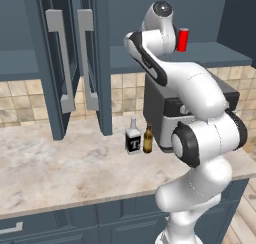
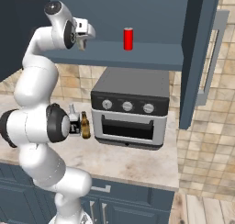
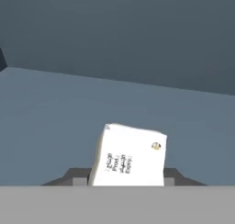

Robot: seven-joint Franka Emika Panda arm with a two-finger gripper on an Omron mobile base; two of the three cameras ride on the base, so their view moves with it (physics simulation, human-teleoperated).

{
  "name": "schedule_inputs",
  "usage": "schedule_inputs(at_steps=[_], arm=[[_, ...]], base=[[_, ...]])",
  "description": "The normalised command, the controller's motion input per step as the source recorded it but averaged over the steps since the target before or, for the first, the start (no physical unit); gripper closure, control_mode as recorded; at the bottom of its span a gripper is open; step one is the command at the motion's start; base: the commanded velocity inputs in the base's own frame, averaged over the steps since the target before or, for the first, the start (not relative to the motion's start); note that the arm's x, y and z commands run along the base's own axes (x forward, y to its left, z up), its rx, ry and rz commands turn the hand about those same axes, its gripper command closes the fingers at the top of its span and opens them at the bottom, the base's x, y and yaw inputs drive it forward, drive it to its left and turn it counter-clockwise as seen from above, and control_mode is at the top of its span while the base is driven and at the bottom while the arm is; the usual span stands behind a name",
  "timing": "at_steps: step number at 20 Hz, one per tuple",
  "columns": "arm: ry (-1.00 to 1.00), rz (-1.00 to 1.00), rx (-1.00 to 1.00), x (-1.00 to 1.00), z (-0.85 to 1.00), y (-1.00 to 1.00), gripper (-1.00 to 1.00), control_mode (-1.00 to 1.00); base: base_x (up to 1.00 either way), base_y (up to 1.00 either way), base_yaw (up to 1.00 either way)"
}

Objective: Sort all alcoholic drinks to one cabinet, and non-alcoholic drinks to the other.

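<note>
The gripper (image 2: pixel 83 41) reaches into the open right-hand cabinet (image 2: pixel 137 58), closed on the pale carton (image 3: pixel 128 156) and holding it low over the inner shelf, presumably to set it with the other soft drink. The red can (image 2: pixel 128 38) already stands upright on that shelf, at about three o'clock from the gripper in the right base view. The liquor bottle (image 1: pixel 133 136) and beer bottle (image 1: pixel 148 138) wait side by side on the surface (image 1: pixel 60 163), beside the toaster oven (image 2: pixel 131 109), likely bound for the other cabinet (image 1: pixel 65 63).

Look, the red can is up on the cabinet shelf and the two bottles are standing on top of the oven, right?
Not quite. The red can is on the cabinet shelf, but the liquor bottle and beer bottle stand on the counter, beside the oven. The left base view shows it.
</note>
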Motion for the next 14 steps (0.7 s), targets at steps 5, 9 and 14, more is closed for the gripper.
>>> schedule_inputs(at_steps=[5,9,14], arm=[[0.11,0.0,-0.04,0.66,-0.25,0.0,1.0,-1.0],[0.02,0.0,0.0,0.55,-0.47,0.0,1.0,-1.0],[0.0,0.0,0.0,0.47,-0.53,0.0,1.0,-1.0]], base=[[0.0,0.0,0.0],[0.0,0.0,0.0],[0.0,0.0,0.0]])
